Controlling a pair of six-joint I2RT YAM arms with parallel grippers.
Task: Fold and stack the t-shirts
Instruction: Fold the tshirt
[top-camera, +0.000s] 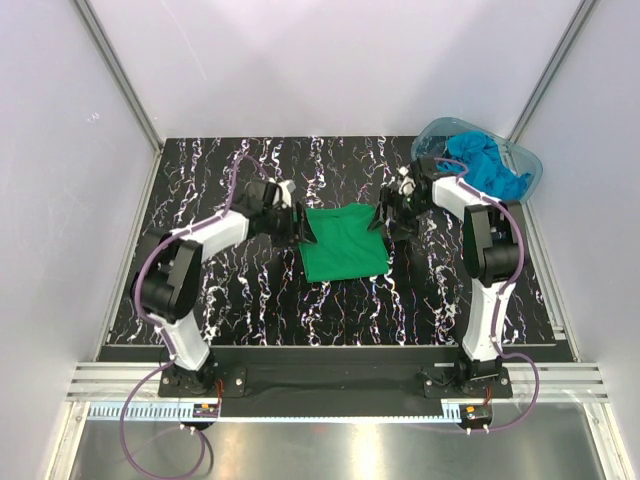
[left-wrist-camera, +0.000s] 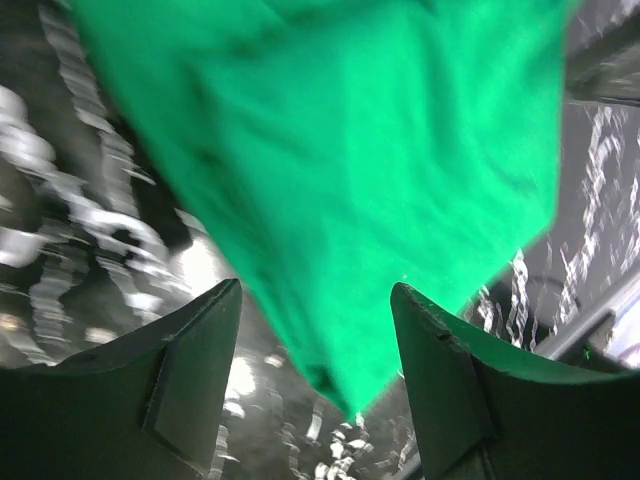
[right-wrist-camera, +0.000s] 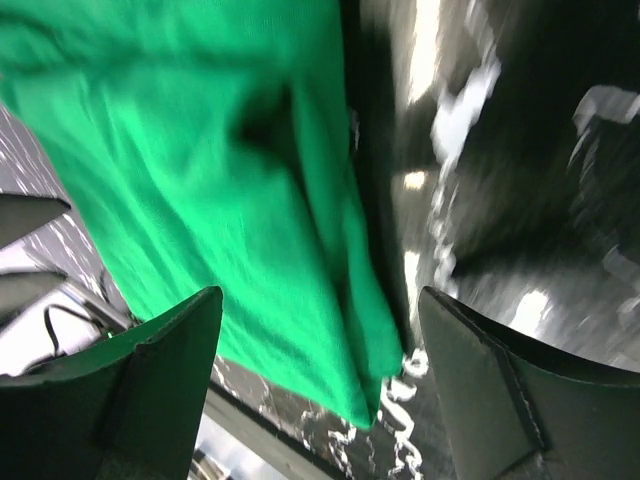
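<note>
- The green shirt (top-camera: 345, 243) lies folded at the middle of the table (top-camera: 250, 290).
- The blue shirts (top-camera: 490, 165) are heaped in the tub (top-camera: 530, 160) at the far right corner.
- The left gripper (top-camera: 306, 234) and right gripper (top-camera: 383, 222) sit at the green shirt's far corners, jaws apart, holding nothing.
- The cloth is probably light and limp; pinch corners through all layers.

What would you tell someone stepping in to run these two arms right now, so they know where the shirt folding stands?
Left gripper: open, at the left edge of the green t-shirt; a corner of cloth lies between its fingers, not pinched.
Right gripper: open, at the shirt's right edge, holding nothing.
Green t-shirt: flat in the middle of the table; it looks folded into a rough rectangle.
Blue t-shirts: crumpled in the clear tub at the far right corner.
Done: none yet, apparently.
Left: finish folding the green one, take out the blue ones, fold them, and stack them.
</note>
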